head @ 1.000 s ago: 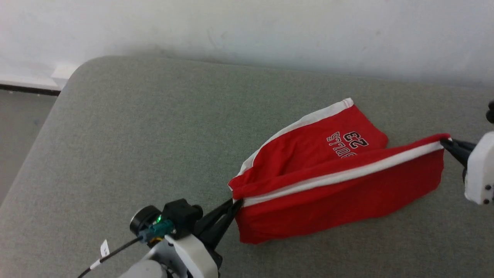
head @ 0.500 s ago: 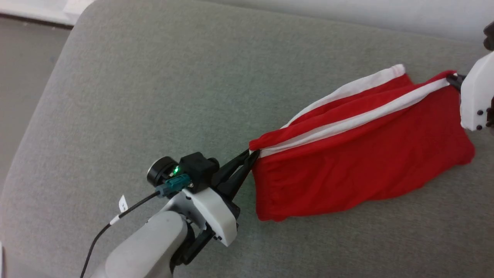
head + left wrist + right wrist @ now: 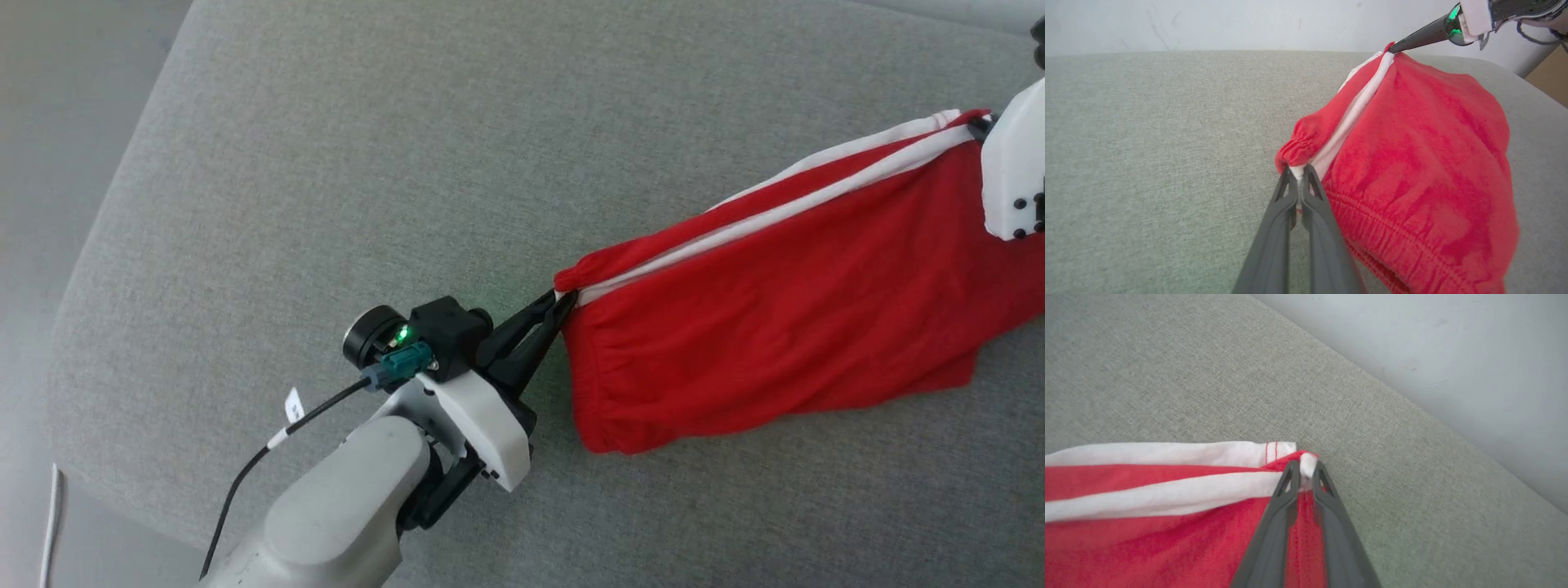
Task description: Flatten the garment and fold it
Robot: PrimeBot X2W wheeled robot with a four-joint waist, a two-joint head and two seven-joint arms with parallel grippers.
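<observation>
Over the grey fabric surface [image 3: 326, 163], red basketball shorts [image 3: 800, 302] stretch between the left gripper [image 3: 559, 300], clamped on the waistband, and the right gripper [image 3: 1305, 471], pinching the hem corner.

Red garment [image 3: 784, 310] taut between left claw [image 3: 560, 302] and right claw [image 3: 982, 124], over grey cushion [image 3: 326, 163].

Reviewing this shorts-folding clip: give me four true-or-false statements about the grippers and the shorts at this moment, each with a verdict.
1. The left gripper pinches the red shorts at the elastic waistband end. True.
2. The right gripper hangs open, clear of the shorts. False: it is closed on the hem corner, at the end of the white side stripe.
3. The shorts lie released in a neat folded square. False: they are stretched between both grippers, bunched and wrinkled.
4. The surface beneath is grey fabric. True.
</observation>
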